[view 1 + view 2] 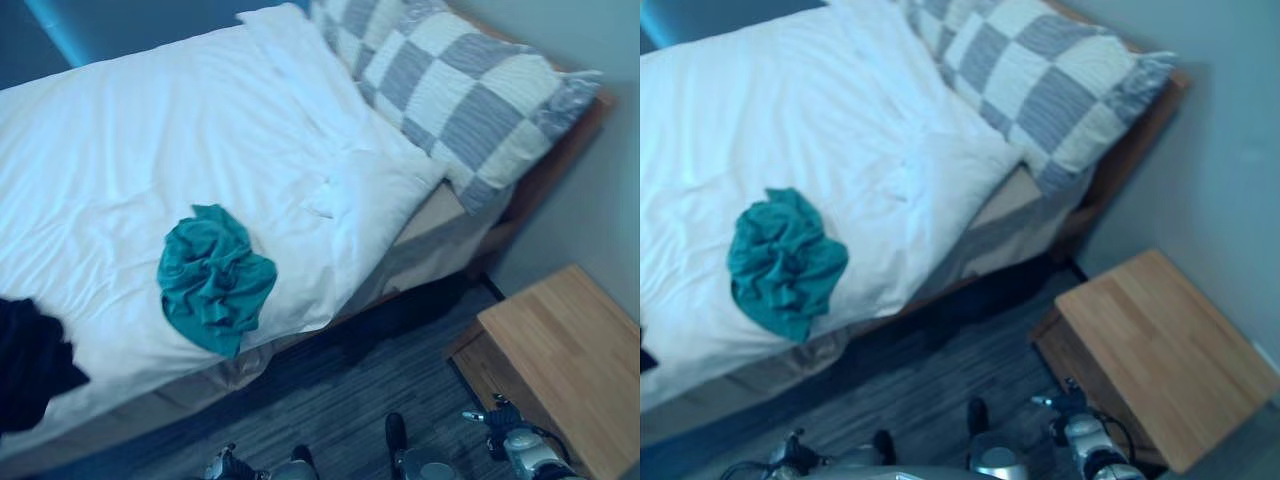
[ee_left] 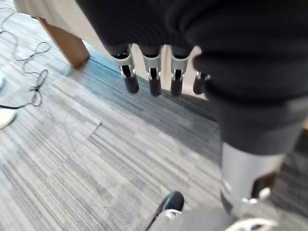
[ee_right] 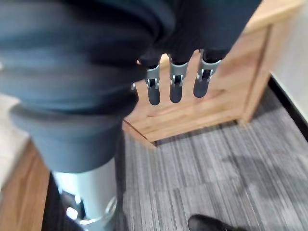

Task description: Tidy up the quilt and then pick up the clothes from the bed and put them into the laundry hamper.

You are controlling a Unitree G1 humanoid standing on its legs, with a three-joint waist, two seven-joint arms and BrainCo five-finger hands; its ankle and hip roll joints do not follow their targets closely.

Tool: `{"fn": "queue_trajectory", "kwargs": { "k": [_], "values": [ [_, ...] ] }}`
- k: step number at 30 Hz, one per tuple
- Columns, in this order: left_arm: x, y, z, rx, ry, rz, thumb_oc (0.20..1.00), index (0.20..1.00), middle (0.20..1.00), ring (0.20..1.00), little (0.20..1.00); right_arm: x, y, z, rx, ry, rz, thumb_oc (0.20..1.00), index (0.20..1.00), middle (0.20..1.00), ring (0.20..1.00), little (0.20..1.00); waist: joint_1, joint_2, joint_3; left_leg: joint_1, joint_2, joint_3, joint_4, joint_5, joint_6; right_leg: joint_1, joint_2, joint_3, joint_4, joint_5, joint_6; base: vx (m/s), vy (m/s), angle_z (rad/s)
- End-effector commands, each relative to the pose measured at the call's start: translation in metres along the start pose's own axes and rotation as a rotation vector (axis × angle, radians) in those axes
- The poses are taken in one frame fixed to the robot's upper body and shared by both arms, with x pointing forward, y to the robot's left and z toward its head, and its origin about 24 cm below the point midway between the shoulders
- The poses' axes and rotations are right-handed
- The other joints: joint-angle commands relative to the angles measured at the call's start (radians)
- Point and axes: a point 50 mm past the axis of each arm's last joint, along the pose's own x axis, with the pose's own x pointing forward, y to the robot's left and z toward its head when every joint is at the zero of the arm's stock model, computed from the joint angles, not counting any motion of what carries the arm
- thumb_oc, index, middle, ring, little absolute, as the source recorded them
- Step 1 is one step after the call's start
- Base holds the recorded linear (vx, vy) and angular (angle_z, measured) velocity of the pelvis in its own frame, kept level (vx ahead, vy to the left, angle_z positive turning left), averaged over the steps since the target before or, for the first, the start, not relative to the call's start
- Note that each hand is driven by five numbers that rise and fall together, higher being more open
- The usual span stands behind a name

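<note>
Hanging low beside the floor, the left hand and the right hand both have straight, relaxed fingers and carry nothing. Near the right hand stands a wooden nightstand. On the bed, the near edge bears a dark garment and a crumpled teal garment, both lying on the white quilt. Farther off rests a checked pillow. The quilt looks spread fairly flat, so tidying seems mostly done; the clothes remain uncollected, and I see no hamper.
</note>
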Motion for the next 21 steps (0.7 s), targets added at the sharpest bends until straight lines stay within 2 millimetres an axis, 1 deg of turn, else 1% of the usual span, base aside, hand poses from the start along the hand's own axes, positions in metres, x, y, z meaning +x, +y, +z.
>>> {"fn": "queue_trajectory", "kwargs": {
  "k": [1,2,3,4,5,6,7,8,9,10,11,12,13,14,15,16,17,18,19,20,21],
  "values": [
    [0.0,0.005,0.0,0.069,-0.044,0.029,1.0,1.0,1.0,1.0,1.0,-0.006,-0.056,0.097,-0.097,-0.432,-0.208,1.0,1.0,1.0,1.0,1.0,-0.007,-0.014,0.028,-0.014,0.015,0.115,0.075,-0.263,0.053,0.002,-0.065,0.009,0.126,-0.203,0.123,0.02,-0.056,0.52],
    [0.0,0.005,-0.001,0.074,-0.05,0.027,1.0,1.0,1.0,1.0,1.0,-0.011,-0.069,0.112,-0.145,-0.506,-0.252,1.0,1.0,1.0,1.0,1.0,0.003,-0.006,0.025,-0.026,-0.005,0.108,0.041,-0.252,0.047,0.002,-0.057,-0.001,0.136,-0.213,0.126,0.07,0.053,0.18],
    [-0.002,0.001,-0.005,0.085,-0.047,0.007,1.0,1.0,1.0,1.0,1.0,-0.019,-0.081,0.129,-0.187,-0.59,-0.296,1.0,1.0,1.0,1.0,1.0,-0.001,0.008,0.015,0.012,-0.014,0.123,-0.034,-0.247,0.048,-0.002,-0.051,-0.024,0.147,-0.221,0.138,0.09,0.106,-0.03],
    [-0.003,-0.004,-0.003,0.11,-0.062,-0.011,1.0,1.0,1.0,1.0,1.0,-0.029,-0.094,0.15,-0.222,-0.682,-0.344,1.0,1.0,1.0,1.0,1.0,-0.006,0.019,0.01,0.05,-0.033,0.119,-0.108,-0.226,0.055,-0.006,-0.047,-0.042,0.167,-0.223,0.147,0.12,0.15,-0.09],
    [-0.003,-0.004,-0.005,0.124,-0.06,-0.016,1.0,1.0,1.0,1.0,1.0,-0.039,-0.102,0.169,-0.254,-0.763,-0.381,1.0,1.0,1.0,1.0,1.0,0.0,0.02,0.005,0.068,-0.055,0.088,-0.132,-0.229,0.068,-0.015,-0.042,-0.05,0.206,-0.22,0.154,0.09,0.113,-0.01],
    [-0.003,-0.004,-0.005,0.124,-0.061,-0.017,1.0,1.0,1.0,1.0,1.0,-0.039,-0.103,0.169,-0.256,-0.763,-0.382,1.0,1.0,1.0,1.0,1.0,-0.003,0.021,0.006,0.07,-0.058,0.087,-0.136,-0.227,0.069,-0.016,-0.044,-0.051,0.211,-0.224,0.156,0.06,0.121,0.19],
    [-0.002,-0.002,-0.001,0.183,-0.082,-0.029,1.0,1.0,1.0,1.0,1.0,-0.056,-0.113,0.197,-0.316,-0.894,-0.44,1.0,1.0,1.0,1.0,1.0,-0.011,0.023,0.013,0.112,-0.076,0.076,-0.203,-0.225,0.087,-0.088,-0.06,-0.085,0.395,-0.206,0.193,0.0,0.091,0.27],
    [0.0,0.004,0.004,0.217,-0.1,-0.019,1.0,1.0,1.0,1.0,1.0,-0.067,-0.114,0.219,-0.355,-0.974,-0.454,1.0,1.0,1.0,1.0,1.0,-0.014,0.018,0.025,0.125,-0.074,0.07,-0.217,-0.223,0.097,-0.136,-0.065,-0.083,0.496,-0.172,0.22,-0.01,0.092,0.6],
    [0.0,0.004,0.005,0.213,-0.101,-0.018,1.0,1.0,1.0,1.0,1.0,-0.068,-0.114,0.221,-0.356,-0.978,-0.454,1.0,1.0,1.0,1.0,1.0,-0.018,0.016,0.026,0.123,-0.079,0.07,-0.22,-0.222,0.1,-0.146,-0.071,-0.081,0.51,-0.177,0.223,-0.02,0.086,0.7],
    [0.003,0.015,0.006,0.251,-0.105,0.014,1.0,1.0,1.0,1.0,1.0,-0.083,-0.116,0.253,-0.377,-1.073,-0.493,1.0,1.0,1.0,1.0,1.0,-0.019,0.013,0.053,0.153,-0.074,0.066,-0.25,-0.219,0.108,-0.227,-0.078,-0.06,0.667,-0.144,0.246,-0.05,0.031,0.85],
    [0.004,0.019,0.009,0.251,-0.11,0.031,1.0,1.0,1.0,1.0,1.0,-0.09,-0.117,0.268,-0.389,-1.116,-0.509,1.0,1.0,1.0,1.0,1.0,-0.012,0.011,0.062,0.153,-0.064,0.081,-0.253,-0.201,0.114,-0.26,-0.072,-0.056,0.68,-0.125,0.236,-0.05,0.026,0.58],
    [0.004,0.019,0.009,0.249,-0.111,0.031,1.0,1.0,1.0,1.0,1.0,-0.09,-0.116,0.269,-0.39,-1.118,-0.509,1.0,1.0,1.0,1.0,1.0,-0.013,0.01,0.063,0.153,-0.065,0.081,-0.253,-0.201,0.114,-0.261,-0.072,-0.055,0.681,-0.126,0.237,0.04,-0.096,0.17],
    [0.005,0.025,0.013,0.241,-0.123,0.051,1.0,1.0,1.0,1.0,1.0,-0.103,-0.114,0.294,-0.434,-1.188,-0.532,1.0,1.0,1.0,1.0,1.0,0.005,-0.002,0.06,0.161,-0.066,0.072,-0.261,-0.206,0.106,-0.245,-0.087,-0.058,0.576,-0.15,0.219,0.13,-0.12,-0.03],
    [0.006,0.028,0.017,0.23,-0.134,0.064,1.0,1.0,1.0,1.0,1.0,-0.109,-0.113,0.306,-0.446,-1.218,-0.537,1.0,1.0,1.0,1.0,1.0,0.011,-0.005,0.061,0.159,-0.062,0.064,-0.268,-0.206,0.098,-0.234,-0.093,-0.06,0.508,-0.161,0.211,0.15,-0.184,-0.09],
    [0.007,0.03,0.023,0.22,-0.149,0.076,1.0,1.0,1.0,1.0,1.0,-0.112,-0.113,0.311,-0.462,-1.233,-0.54,1.0,1.0,1.0,1.0,1.0,0.012,-0.012,0.06,0.156,-0.064,0.05,-0.283,-0.202,0.086,-0.223,-0.092,-0.044,0.403,-0.159,0.203,0.13,-0.206,0.13],
    [0.007,0.032,0.028,0.222,-0.168,0.08,1.0,1.0,1.0,1.0,1.0,-0.116,-0.118,0.318,-0.487,-1.236,-0.556,1.0,1.0,1.0,1.0,1.0,0.006,-0.018,0.058,0.155,-0.072,0.022,-0.29,-0.2,0.074,-0.214,-0.076,0.012,0.277,-0.148,0.197,0.09,-0.149,0.24],
    [0.007,0.032,0.028,0.22,-0.168,0.08,1.0,1.0,1.0,1.0,1.0,-0.116,-0.118,0.319,-0.488,-1.237,-0.556,1.0,1.0,1.0,1.0,1.0,0.003,-0.016,0.06,0.157,-0.07,0.019,-0.29,-0.2,0.074,-0.207,-0.075,0.009,0.27,-0.144,0.197,0.11,-0.148,0.69],
    [0.008,0.035,0.033,0.22,-0.18,0.086,1.0,1.0,1.0,1.0,1.0,-0.119,-0.122,0.324,-0.5,-1.24,-0.568,1.0,1.0,1.0,1.0,1.0,0.004,-0.021,0.057,0.151,-0.075,-0.001,-0.289,-0.2,0.068,-0.206,-0.066,0.056,0.207,-0.123,0.199,0.1,-0.203,0.94],
    [0.008,0.04,0.037,0.222,-0.2,0.109,1.0,1.0,1.0,1.0,1.0,-0.128,-0.13,0.342,-0.513,-1.251,-0.62,1.0,1.0,1.0,1.0,1.0,0.022,-0.033,0.057,0.134,-0.081,-0.02,-0.283,-0.201,0.064,-0.196,-0.078,0.084,0.157,-0.092,0.21,0.1,-0.203,1.06],
    [0.008,0.04,0.038,0.22,-0.2,0.109,1.0,1.0,1.0,1.0,1.0,-0.128,-0.13,0.342,-0.514,-1.253,-0.62,1.0,1.0,1.0,1.0,1.0,0.02,-0.033,0.056,0.132,-0.081,-0.02,-0.283,-0.2,0.064,-0.196,-0.078,0.084,0.154,-0.089,0.21,0.08,-0.212,0.67],
    [0.009,0.044,0.039,0.22,-0.21,0.124,1.0,1.0,1.0,1.0,1.0,-0.14,-0.141,0.358,-0.564,-1.264,-0.679,1.0,1.0,1.0,1.0,1.0,0.029,-0.023,0.062,0.111,-0.089,-0.032,-0.284,-0.189,0.061,-0.198,-0.087,0.083,0.126,-0.064,0.208,0.02,-0.073,0.48]
  ]
}}
